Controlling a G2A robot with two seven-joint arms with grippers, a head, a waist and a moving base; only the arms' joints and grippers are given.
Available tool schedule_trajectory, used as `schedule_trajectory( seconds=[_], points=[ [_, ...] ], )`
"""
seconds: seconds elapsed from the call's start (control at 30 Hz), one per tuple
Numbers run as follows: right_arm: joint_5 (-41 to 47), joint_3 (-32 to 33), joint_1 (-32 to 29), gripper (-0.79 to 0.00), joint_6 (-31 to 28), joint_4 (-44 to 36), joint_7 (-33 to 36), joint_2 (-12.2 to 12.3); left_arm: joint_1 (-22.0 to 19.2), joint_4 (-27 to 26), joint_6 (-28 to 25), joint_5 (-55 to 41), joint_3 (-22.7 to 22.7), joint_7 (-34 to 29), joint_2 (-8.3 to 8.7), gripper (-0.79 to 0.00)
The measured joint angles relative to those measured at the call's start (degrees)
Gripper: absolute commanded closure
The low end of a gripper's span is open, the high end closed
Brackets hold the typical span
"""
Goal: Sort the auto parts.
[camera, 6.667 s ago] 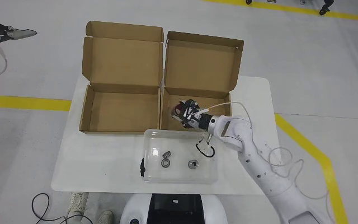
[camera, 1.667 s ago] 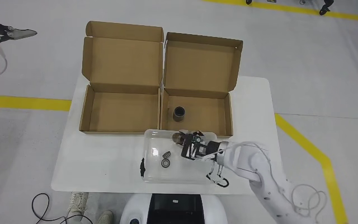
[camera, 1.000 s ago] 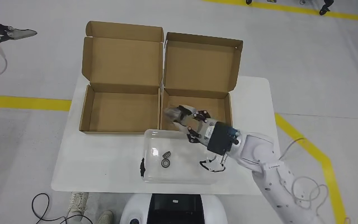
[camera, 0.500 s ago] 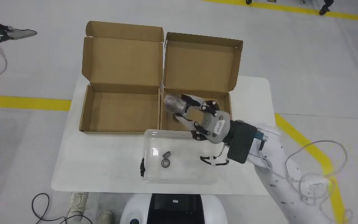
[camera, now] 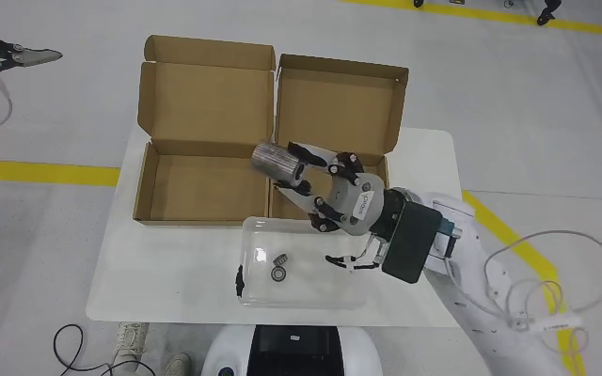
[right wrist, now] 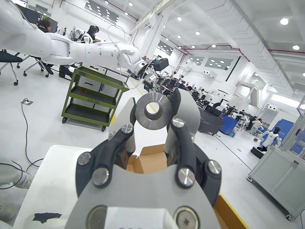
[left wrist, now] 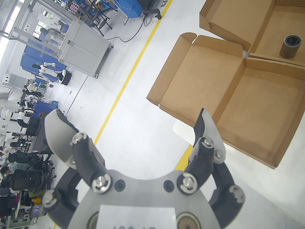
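Observation:
My right gripper (camera: pixel 299 171) is shut on a silver metal sleeve (camera: pixel 275 162) and holds it high over the seam between two open cardboard boxes. In the right wrist view the sleeve (right wrist: pixel 157 120) shows end-on with its bore, clamped between the fingers of the gripper (right wrist: pixel 155 110). The left box (camera: pixel 202 188) is bare inside. A dark cylinder (left wrist: pixel 289 47) stands in the right box (left wrist: pixel 269 24). Two small bearings (camera: pixel 279 265) lie in the clear tray (camera: pixel 315 287) at the table's front. My left gripper (left wrist: pixel 131 129) is open, high off to the side of the boxes, holding nothing.
The white table (camera: pixel 169 273) has free room left of the tray, where a black scrap (camera: pixel 239 279) lies at the tray's edge. Both box lids (camera: pixel 339 108) stand up at the back. A white robot arm (right wrist: pixel 95 51) stretches across high up.
The right gripper has lifted the silver sleeve out of the tray and carried it up and back-left, over the boxes. The dark cylinder stays in the right box.

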Motion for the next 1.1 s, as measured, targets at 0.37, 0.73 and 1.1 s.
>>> schedule_trajectory(
  seconds=[0.37,0.73,1.1],
  points=[
    [-1.57,0.7,-3.92,0.0,0.35,2.65,4.07,0.3,0.0,0.0,0.0,0.0,0.0,0.0,0.0,-0.785],
    [-1.36,4.63,-10.47,0.0,-0.83,8.79,6.68,1.37,0.0,0.0,0.0,0.0,0.0,0.0,0.0,-0.785],
    [0.45,4.28,-10.14,0.0,1.8,16.79,18.42,1.26,0.0,0.0,0.0,0.0,0.0,0.0,0.0,-0.785]
  ],
)
